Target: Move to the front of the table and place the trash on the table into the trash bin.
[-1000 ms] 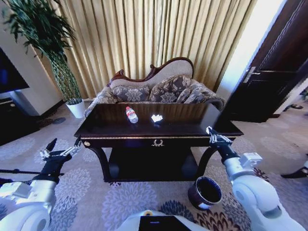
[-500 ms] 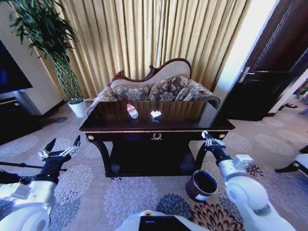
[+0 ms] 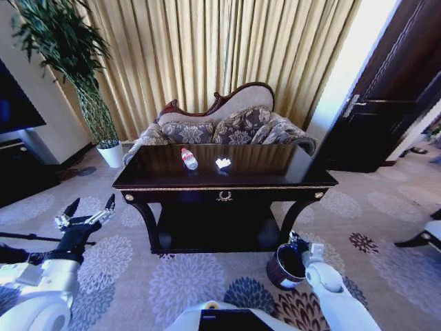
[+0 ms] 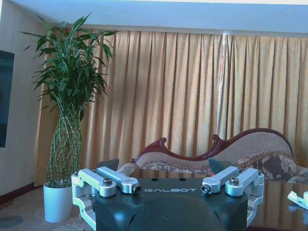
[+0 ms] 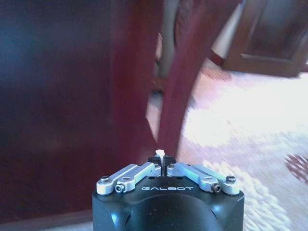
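Observation:
The dark table (image 3: 275, 181) stands straight ahead. On its top lie a clear water bottle (image 3: 188, 158) and, to its right, crumpled white paper (image 3: 223, 163), which also shows in the left wrist view (image 4: 298, 198). The dark trash bin (image 3: 284, 267) sits on the carpet by the table's front right leg. My right gripper (image 3: 298, 243) hangs low at the bin's rim. In its wrist view the right gripper (image 5: 161, 161) is shut on a small white scrap (image 5: 160, 153). My left gripper (image 3: 86, 215) hovers open left of the table, and its fingers (image 4: 115, 179) hold nothing.
A patterned sofa (image 3: 220, 127) stands behind the table, against gold curtains. A tall plant in a white pot (image 3: 110, 154) is at the back left, near a black TV stand (image 3: 21, 172). A dark door (image 3: 386, 117) is on the right. The table leg (image 5: 185, 82) rises close before my right gripper.
My right arm has dropped from the table's front right edge down to the trash bin. The left arm has barely moved. The head view shifted slightly a second ago.

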